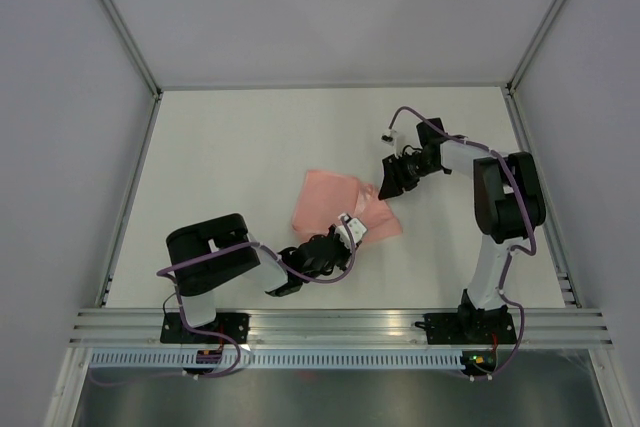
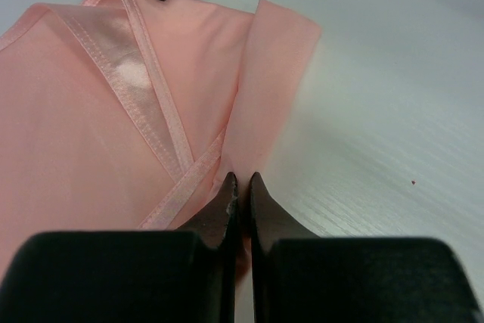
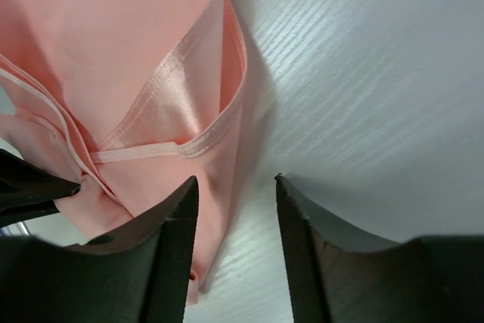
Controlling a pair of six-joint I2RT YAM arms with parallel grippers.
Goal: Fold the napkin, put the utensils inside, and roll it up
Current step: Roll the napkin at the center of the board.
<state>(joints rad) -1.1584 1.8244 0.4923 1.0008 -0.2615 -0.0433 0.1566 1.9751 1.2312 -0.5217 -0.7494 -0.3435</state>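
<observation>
From above, the napkin (image 1: 330, 209) lies bunched and folded on the white table (image 1: 230, 157). The left gripper (image 1: 347, 235) is at the napkin's near edge and the right gripper (image 1: 389, 184) at its far right corner. Both wrist views show the satin hems crossing, and the left one shows the left jaws pinched tight on a raised fold of the napkin's edge. Only the right wrist view shows the right jaws standing apart, holding nothing. One finger (image 3: 162, 247) sits over the napkin's folded border, the other over bare table just beside it.
</observation>
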